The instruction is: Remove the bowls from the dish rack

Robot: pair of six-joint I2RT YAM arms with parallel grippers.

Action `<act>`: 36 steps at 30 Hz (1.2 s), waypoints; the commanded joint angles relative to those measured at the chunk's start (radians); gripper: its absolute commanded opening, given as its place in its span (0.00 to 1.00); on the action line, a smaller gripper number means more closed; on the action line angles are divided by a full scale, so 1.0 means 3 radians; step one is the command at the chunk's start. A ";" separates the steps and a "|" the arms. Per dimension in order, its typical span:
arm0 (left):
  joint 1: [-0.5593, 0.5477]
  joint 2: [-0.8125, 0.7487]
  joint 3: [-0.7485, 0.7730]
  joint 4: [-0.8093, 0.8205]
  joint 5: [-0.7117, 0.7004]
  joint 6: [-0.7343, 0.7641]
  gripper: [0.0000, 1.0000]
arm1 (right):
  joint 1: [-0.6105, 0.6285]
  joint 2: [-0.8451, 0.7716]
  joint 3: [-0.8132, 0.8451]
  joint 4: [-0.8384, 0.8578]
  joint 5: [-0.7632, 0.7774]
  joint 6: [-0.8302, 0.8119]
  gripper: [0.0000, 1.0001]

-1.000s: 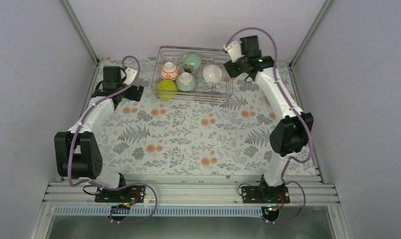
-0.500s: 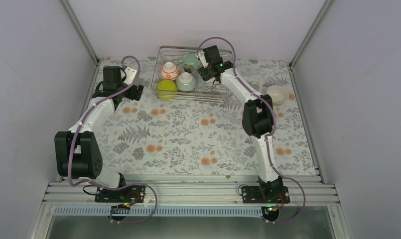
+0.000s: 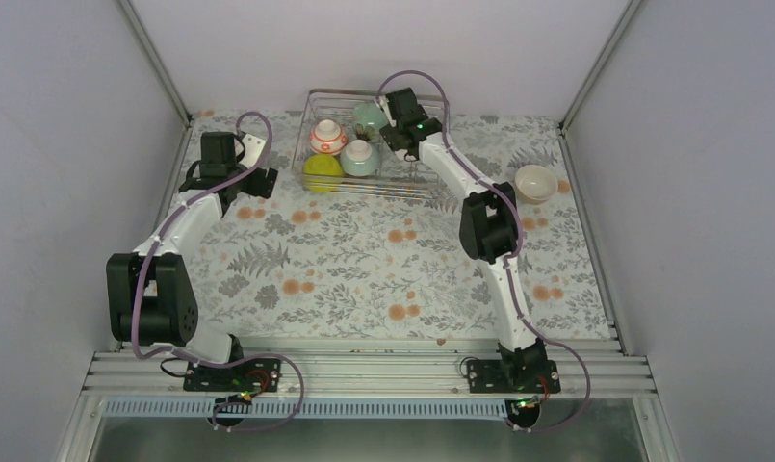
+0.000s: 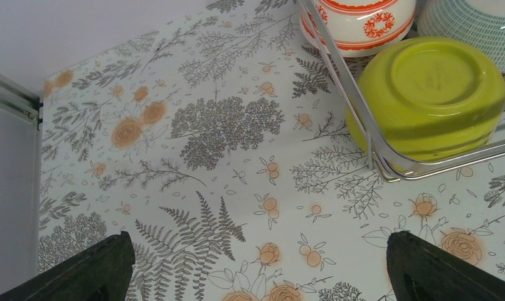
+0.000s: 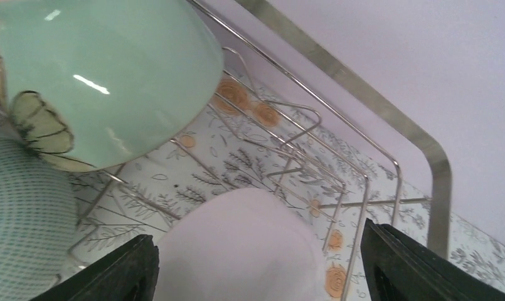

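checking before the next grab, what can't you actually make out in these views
Top view: the right gripper and its arm cover the dish rack's right side, hiding whatever sits there.
Right wrist view: a white rounded shape between the fingers is blurred; bowl or not, touched or not, cannot tell.
Left wrist view: the striped bowl is cut off by the top edge; the yellow-green bowl shows only its underside.

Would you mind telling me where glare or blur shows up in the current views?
Right wrist: bright glints on the mint bowl; the white object between the jaws looks soft and featureless. Left wrist: sharp, with a mild sheen on the lime bowl. Top external: even, diffuse light, no harsh shadows.
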 commanded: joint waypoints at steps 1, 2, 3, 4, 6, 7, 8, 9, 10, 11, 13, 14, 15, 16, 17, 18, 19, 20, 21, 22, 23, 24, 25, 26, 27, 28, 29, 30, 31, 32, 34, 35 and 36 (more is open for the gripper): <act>-0.0023 0.0003 -0.0042 0.0049 0.0040 0.0013 1.00 | 0.0018 0.0119 0.0082 0.0086 0.0335 -0.0086 0.80; -0.0023 0.0001 -0.0046 0.0048 0.0050 0.0013 1.00 | 0.0019 0.0104 0.0061 0.0091 0.0351 -0.0083 0.81; -0.0024 0.0002 -0.0045 0.0052 0.0061 0.0013 1.00 | 0.0021 0.0089 0.0030 0.0091 0.0333 -0.0072 0.82; -0.0021 0.0001 -0.0044 0.0055 0.0062 0.0009 1.00 | 0.0021 0.0054 -0.0001 0.0100 0.0282 -0.0049 0.82; -0.0021 -0.0003 -0.0044 0.0049 0.0071 0.0006 1.00 | 0.0034 -0.0027 -0.0060 0.0106 0.0210 -0.0023 0.83; -0.0022 -0.0005 -0.0049 0.0041 0.0079 0.0008 1.00 | 0.0049 -0.0042 -0.0059 0.0080 0.0203 -0.0017 0.83; -0.0020 -0.0014 -0.0057 0.0042 0.0086 0.0010 1.00 | 0.0063 -0.0052 -0.0050 0.0053 0.0203 -0.0012 0.84; -0.0021 -0.0021 -0.0066 0.0044 0.0095 0.0013 1.00 | 0.0072 -0.0058 -0.0052 0.0030 0.0206 0.0001 0.86; -0.0022 -0.0028 -0.0080 0.0052 0.0100 0.0017 1.00 | 0.0080 -0.0063 -0.0061 0.0013 0.0201 0.0014 0.87; -0.0023 -0.0030 -0.0092 0.0060 0.0105 0.0018 1.00 | 0.0088 -0.0063 -0.0073 0.0004 0.0204 0.0025 0.90; -0.0020 -0.0029 -0.0105 0.0061 0.0117 0.0018 1.00 | 0.0103 -0.0029 -0.0093 -0.0004 0.0236 0.0020 0.93; -0.0021 -0.0030 -0.0111 0.0062 0.0127 0.0018 1.00 | 0.0113 -0.0016 -0.0093 -0.0010 0.0238 0.0023 0.95; -0.0022 -0.0029 -0.0115 0.0061 0.0133 0.0018 1.00 | 0.0119 0.0001 -0.0090 -0.0017 0.0238 0.0037 0.97; -0.0022 -0.0032 -0.0118 0.0059 0.0137 0.0018 1.00 | 0.0127 0.0011 -0.0089 -0.0017 0.0243 0.0041 0.98; -0.0019 -0.0038 -0.0121 0.0059 0.0142 0.0021 1.00 | 0.0141 0.0021 -0.0087 -0.0012 0.0259 0.0038 0.99; -0.0022 -0.0038 -0.0128 0.0061 0.0144 0.0027 1.00 | 0.0150 0.0045 -0.0077 -0.0005 0.0288 0.0023 1.00; -0.0024 -0.0049 -0.0131 0.0062 0.0139 0.0031 1.00 | 0.0165 0.0057 -0.0069 0.0005 0.0337 -0.0001 1.00; -0.0022 -0.0058 -0.0136 0.0055 0.0140 0.0036 1.00 | 0.0173 0.0070 -0.0068 0.0021 0.0396 -0.0032 1.00; -0.0022 -0.0064 -0.0139 0.0054 0.0136 0.0042 1.00 | 0.0182 0.0088 -0.0076 0.0056 0.0528 -0.0077 1.00; -0.0020 -0.0071 -0.0144 0.0054 0.0134 0.0047 1.00 | 0.0181 0.0103 -0.0083 0.0074 0.0602 -0.0104 1.00; -0.0019 -0.0078 -0.0146 0.0049 0.0136 0.0048 1.00 | 0.0180 0.0113 -0.0092 0.0099 0.0687 -0.0137 1.00; -0.0019 -0.0080 -0.0157 0.0048 0.0142 0.0053 1.00 | 0.0173 0.0128 -0.0090 0.0105 0.0763 -0.0154 1.00; -0.0019 -0.0083 -0.0165 0.0052 0.0151 0.0054 1.00 | 0.0168 0.0142 -0.0093 0.0095 0.0808 -0.0165 1.00; -0.0020 -0.0086 -0.0169 0.0056 0.0161 0.0054 1.00 | 0.0157 0.0155 -0.0097 0.0069 0.0825 -0.0161 1.00; -0.0019 -0.0082 -0.0179 0.0056 0.0167 0.0051 1.00 | 0.0147 0.0163 -0.0105 0.0049 0.0830 -0.0150 1.00; -0.0019 -0.0083 -0.0181 0.0058 0.0176 0.0049 1.00 | 0.0138 0.0166 -0.0133 0.0044 0.0835 -0.0146 1.00; -0.0019 -0.0078 -0.0182 0.0059 0.0186 0.0042 1.00 | 0.0135 0.0154 -0.0174 0.0057 0.0852 -0.0150 1.00; -0.0019 -0.0083 -0.0182 0.0060 0.0193 0.0039 1.00 | 0.0128 0.0149 -0.0208 0.0072 0.0878 -0.0156 1.00; -0.0019 -0.0085 -0.0182 0.0059 0.0199 0.0035 1.00 | 0.0120 0.0140 -0.0229 0.0074 0.0897 -0.0161 1.00; -0.0021 -0.0088 -0.0184 0.0061 0.0208 0.0031 1.00 | 0.0108 0.0135 -0.0242 0.0071 0.0907 -0.0169 1.00; -0.0021 -0.0090 -0.0182 0.0059 0.0219 0.0029 1.00 | 0.0078 0.0127 -0.0254 0.0066 0.0944 -0.0175 1.00; -0.0020 -0.0095 -0.0185 0.0059 0.0221 0.0028 1.00 | 0.0058 0.0120 -0.0265 0.0071 0.0961 -0.0178 1.00; -0.0021 -0.0099 -0.0183 0.0063 0.0221 0.0028 1.00 | 0.0042 0.0104 -0.0270 0.0076 0.0977 -0.0178 1.00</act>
